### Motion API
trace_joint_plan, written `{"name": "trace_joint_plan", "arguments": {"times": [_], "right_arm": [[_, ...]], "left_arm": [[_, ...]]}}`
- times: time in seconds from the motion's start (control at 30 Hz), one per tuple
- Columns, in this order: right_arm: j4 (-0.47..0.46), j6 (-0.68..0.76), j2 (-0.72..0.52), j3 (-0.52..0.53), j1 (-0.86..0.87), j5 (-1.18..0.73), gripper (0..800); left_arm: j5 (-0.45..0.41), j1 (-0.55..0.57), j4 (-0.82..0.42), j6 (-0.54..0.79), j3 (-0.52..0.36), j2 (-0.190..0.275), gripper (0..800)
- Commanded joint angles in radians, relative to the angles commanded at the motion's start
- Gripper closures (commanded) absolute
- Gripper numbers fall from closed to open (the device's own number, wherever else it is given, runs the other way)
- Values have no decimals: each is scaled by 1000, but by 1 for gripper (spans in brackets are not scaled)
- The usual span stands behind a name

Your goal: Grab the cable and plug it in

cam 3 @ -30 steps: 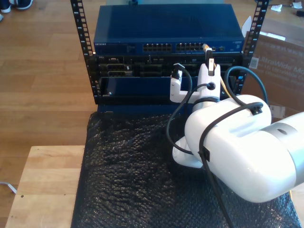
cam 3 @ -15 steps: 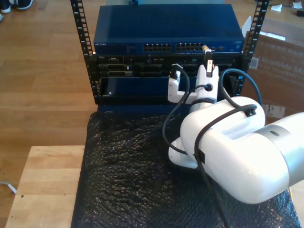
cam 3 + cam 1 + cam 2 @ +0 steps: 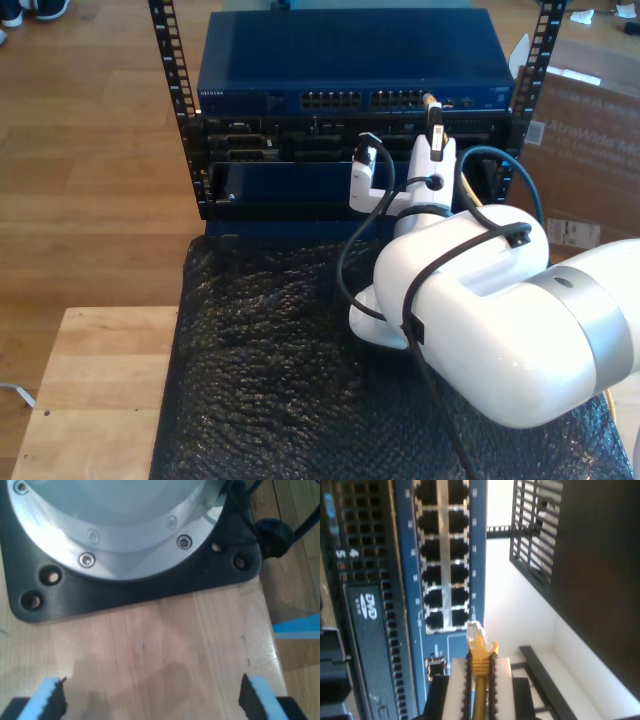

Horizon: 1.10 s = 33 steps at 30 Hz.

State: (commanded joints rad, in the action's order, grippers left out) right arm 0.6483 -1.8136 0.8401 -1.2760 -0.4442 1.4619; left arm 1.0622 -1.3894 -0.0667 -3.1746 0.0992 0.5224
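1. The cable (image 3: 480, 690) is a thin yellow network lead. In the second wrist view it runs up the lower middle of the frame between the pads, and its plug (image 3: 479, 640) pokes out just past them, close in front of the switch face but not yet in any socket.

2. Expect the lead to be light and limp. It will sag and twist if you hold it far back, so the place to hold is the one you have, on the boot right behind the plug.

3. The plug is small, hard plastic, probably slick, and its latch tab looks fragile. Press it straight in; a skewed push could bend the tab or swivel the plug in the grip.

4. My second gripper (image 3: 479, 680) is clamped on the cable, its white pads tight against both sides. In the exterior view it sits at upper centre-right, at the rack front (image 3: 433, 125).

5. The port block (image 3: 442, 565) fills the upper left of the second wrist view, with the nearest open sockets just beside the plug tip. In the exterior view the blue network switch (image 3: 350, 60) tops the rack.

6. My first gripper (image 3: 152, 697) is spread wide with nothing between its pads, above a wooden tabletop (image 3: 150, 640) and an arm's black base plate (image 3: 135, 587).
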Motion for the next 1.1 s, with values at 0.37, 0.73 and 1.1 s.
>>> {"name": "trace_joint_plan", "arguments": {"times": [0.37,0.73,1.1], "right_arm": [[-2,2,6,2,0,-3,800],[-3,8,12,-2,0,-14,800],[-8,46,12,-3,0,-15,800]], "left_arm": [[0,0,-2,0,0,2,0],[0,0,-2,0,0,0,0],[0,0,-2,0,0,0,0]]}}
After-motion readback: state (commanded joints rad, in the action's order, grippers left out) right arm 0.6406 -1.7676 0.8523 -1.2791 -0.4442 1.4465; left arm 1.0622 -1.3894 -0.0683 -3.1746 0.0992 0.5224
